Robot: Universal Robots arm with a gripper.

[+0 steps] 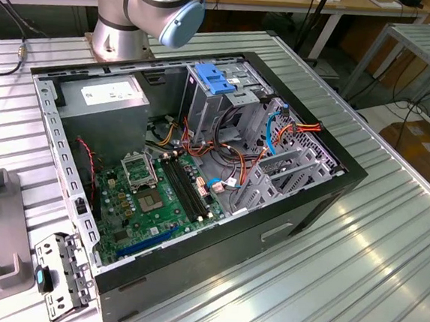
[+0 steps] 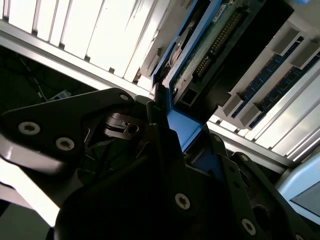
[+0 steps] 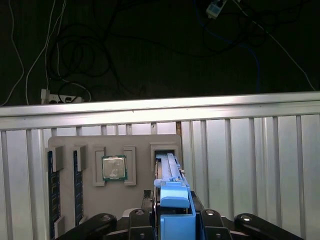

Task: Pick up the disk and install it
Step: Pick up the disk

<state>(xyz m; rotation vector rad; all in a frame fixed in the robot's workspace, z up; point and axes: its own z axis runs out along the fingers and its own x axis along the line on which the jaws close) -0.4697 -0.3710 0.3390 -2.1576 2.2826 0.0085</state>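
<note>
Dark gripper (image 3: 175,214) links lie closest to the lens in both wrist views. Its two fingers are closed from both sides on the bright blue carrier end of the disk (image 3: 168,167), so they pinch it and no gap is seen between finger and plastic. In the second wrist view the gripper (image 2: 182,126) holds the same blue piece, and the disk (image 2: 200,60) runs away from it edge-on, with its connector row visible.

The disk stands on its edge in a slot of the grey tray (image 3: 140,144), with its lower end inside the slot. Just beside this slot lies a processor chip (image 3: 114,167) in its own recess, and further along the tray are the memory sticks (image 3: 50,190). The tray rests on the ribbed metal table (image 3: 250,160). Beyond the table edge is a dark floor with loose cables (image 3: 75,55).

In the exterior view the arm (image 1: 149,4) rises from its base behind the open computer case (image 1: 284,235). The case is well apart from the tray. Inside it are a green board (image 1: 159,201), orange wires (image 1: 238,159) and a tall grey cage with a blue latch (image 1: 215,78).
</note>
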